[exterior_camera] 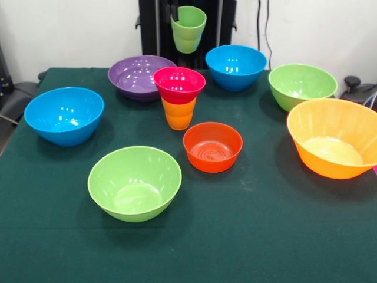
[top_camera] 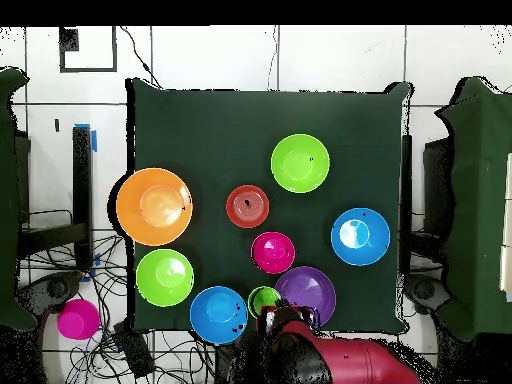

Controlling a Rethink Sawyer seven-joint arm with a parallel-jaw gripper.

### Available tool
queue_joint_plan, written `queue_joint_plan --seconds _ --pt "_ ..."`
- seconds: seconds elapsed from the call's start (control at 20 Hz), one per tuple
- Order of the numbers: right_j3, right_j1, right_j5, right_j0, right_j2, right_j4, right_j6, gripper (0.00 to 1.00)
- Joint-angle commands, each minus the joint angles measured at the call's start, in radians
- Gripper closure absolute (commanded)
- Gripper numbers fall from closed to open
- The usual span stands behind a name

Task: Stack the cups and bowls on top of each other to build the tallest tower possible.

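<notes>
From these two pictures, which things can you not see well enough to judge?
- Gripper, front view: the top edge cuts off most of it, so its grip is unclear; overhead, the arm hides it.
- Large orange bowl, front view: cut by the right edge.
- Orange cup: overhead, the magenta bowl on top hides it.

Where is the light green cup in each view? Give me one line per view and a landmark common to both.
Front view: the light green cup is at the top centre, held above the table in front of the pedestal, between the purple bowl and a blue bowl.
Overhead view: the light green cup is near the bottom centre, at the end of the red arm.
Shared landmark: the purple bowl right beside the cup.
</notes>
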Motion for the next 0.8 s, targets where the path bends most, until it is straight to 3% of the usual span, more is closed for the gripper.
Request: queue_joint_plan --seconds 0.05,0.45,0.8 --pt "-0.111 0.015 0.101 0.013 0.071 0.006 -0.022 1.0" --pt "-0.122 0.019 0.109 0.026 0.067 0.007 -0.011 1.0" --pt "-0.099 0.034 0.055 0.058 0.046 0.008 0.044 1.0"
